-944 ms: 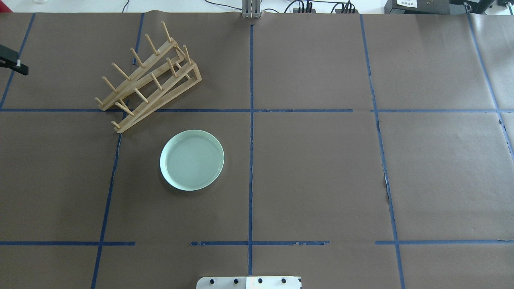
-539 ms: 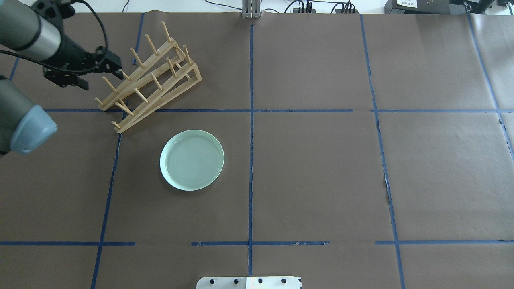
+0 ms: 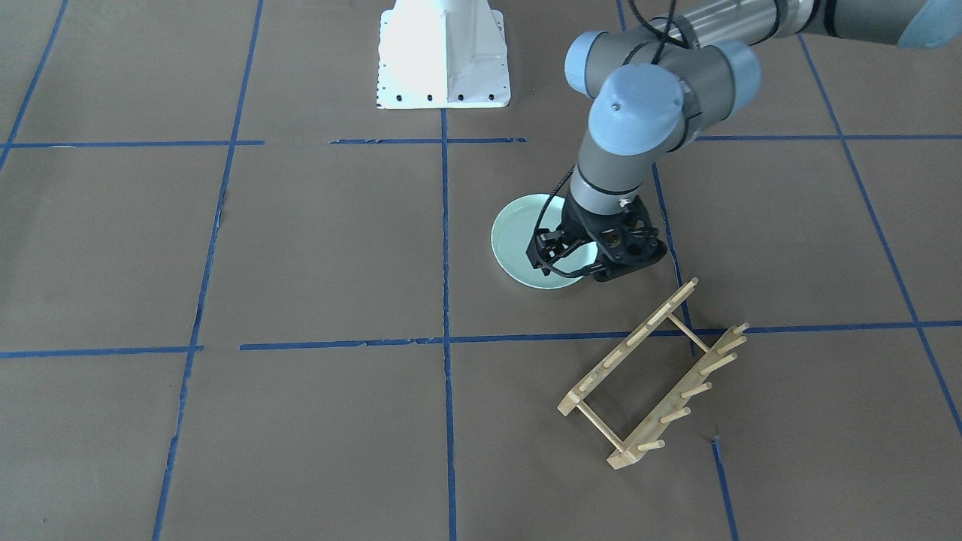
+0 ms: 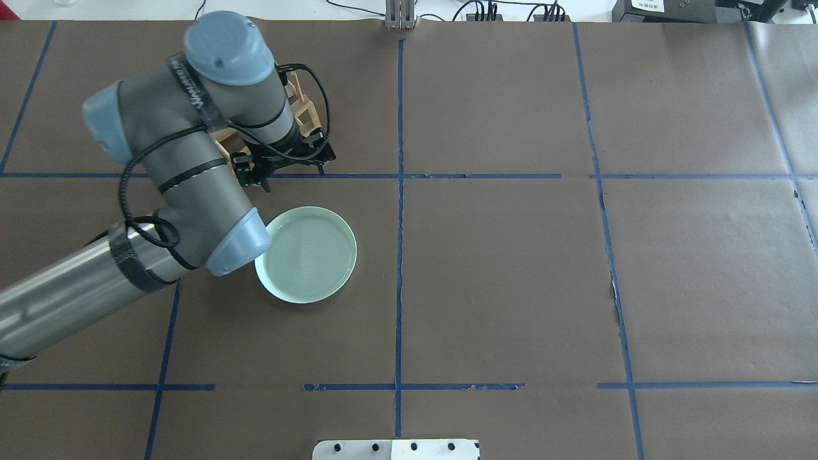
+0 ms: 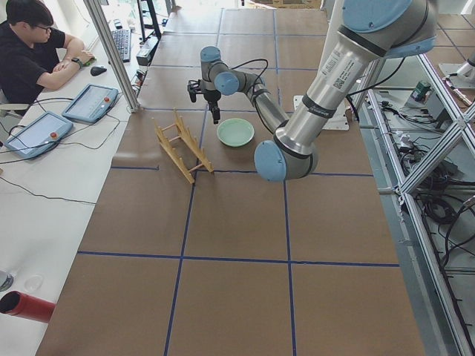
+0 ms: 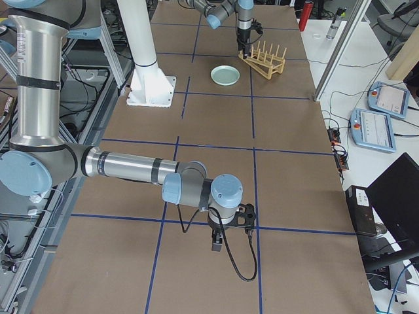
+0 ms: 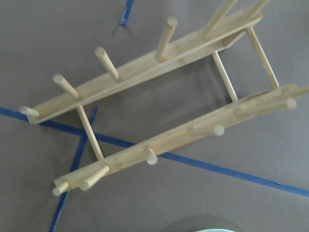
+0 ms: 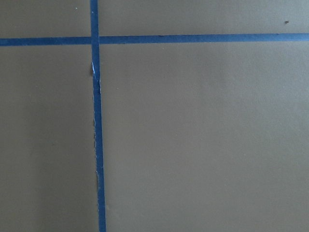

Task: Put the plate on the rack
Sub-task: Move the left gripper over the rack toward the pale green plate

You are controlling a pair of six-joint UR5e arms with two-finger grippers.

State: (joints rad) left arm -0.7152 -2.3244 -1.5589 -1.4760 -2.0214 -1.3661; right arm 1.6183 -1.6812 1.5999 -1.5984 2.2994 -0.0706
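plate (image 4: 313, 255) lying flat on table (image 4: 511, 287), left edge sitting under left arm's elbow overhead | left gripper (image 3: 605, 267) hanging between plate and rack (image 3: 650, 376), finger spread unreadable | rack mostly hiding behind that arm overhead | right gripper (image 6: 226, 239) facing table well apart, fingers impossible to tell

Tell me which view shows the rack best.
Exterior front-facing: the rack stands whole and unblocked. Left wrist view is closer but crops one end. Overhead, the left arm hides most of it. Side views show it small; right wrist, nothing.
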